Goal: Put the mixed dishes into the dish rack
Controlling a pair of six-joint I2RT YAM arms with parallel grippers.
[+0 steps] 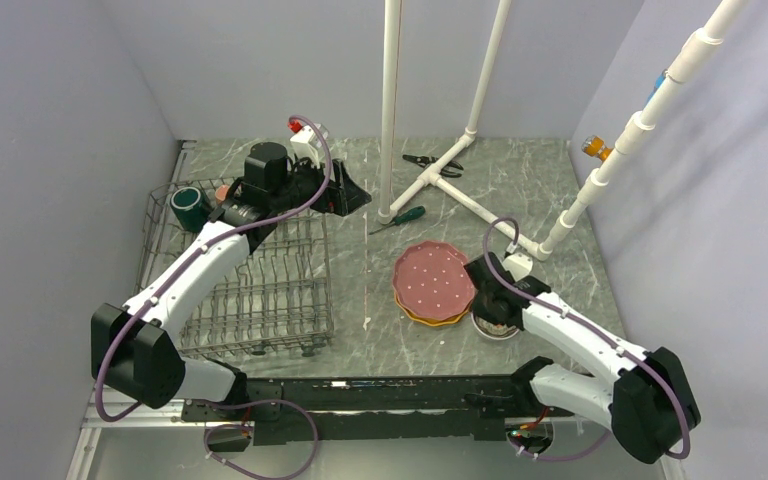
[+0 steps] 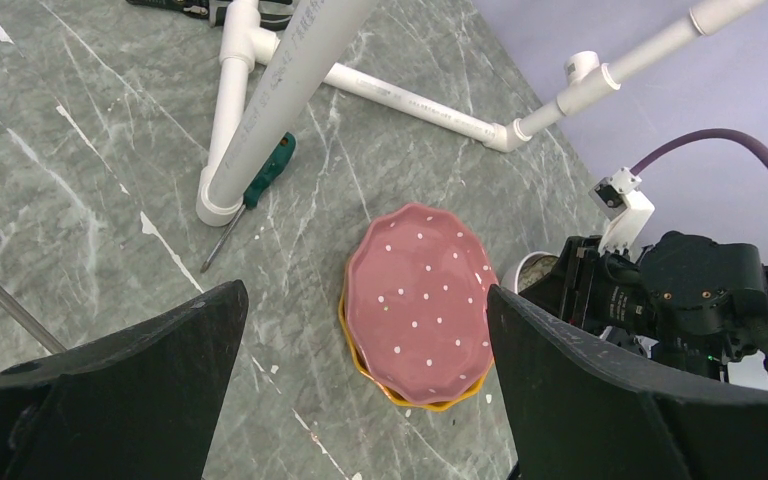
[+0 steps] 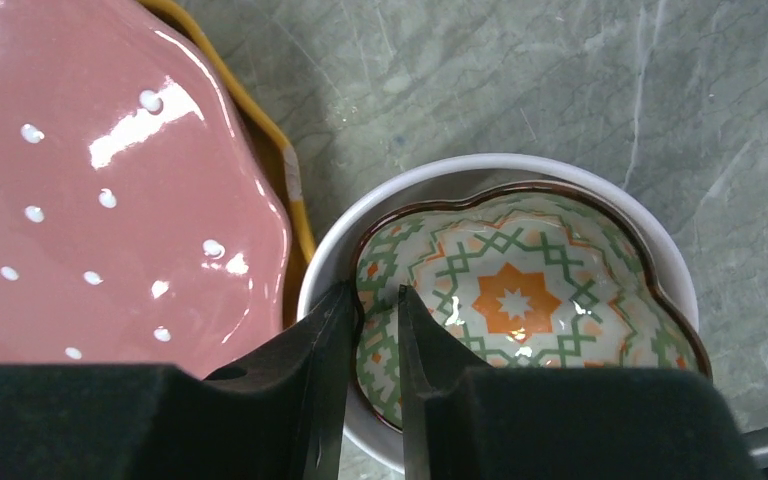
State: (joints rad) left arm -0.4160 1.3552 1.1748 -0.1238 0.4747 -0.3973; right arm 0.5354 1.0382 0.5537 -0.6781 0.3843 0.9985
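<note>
Robot lab cell — plain grey walls (image 1: 50, 120), marble-look tabletop (image 1: 540, 180) w/ two arms (image 1: 195, 270), white PVC pipe frame (image 1: 390, 100), screwdriver (image 1: 400, 217)

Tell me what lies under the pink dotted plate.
A yellow-orange plate: only a strip of its rim shows past the pink plate's edge. The pink plate covers the rest, so whether anything lies between or beneath them cannot be seen.

Pink plate (image 1: 434, 279) atop yellow plate (image 1: 428, 321)

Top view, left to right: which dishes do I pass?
Dark green mug, in the dish rack → pink dotted plate, on the yellow-orange plate → patterned bowl.
</note>
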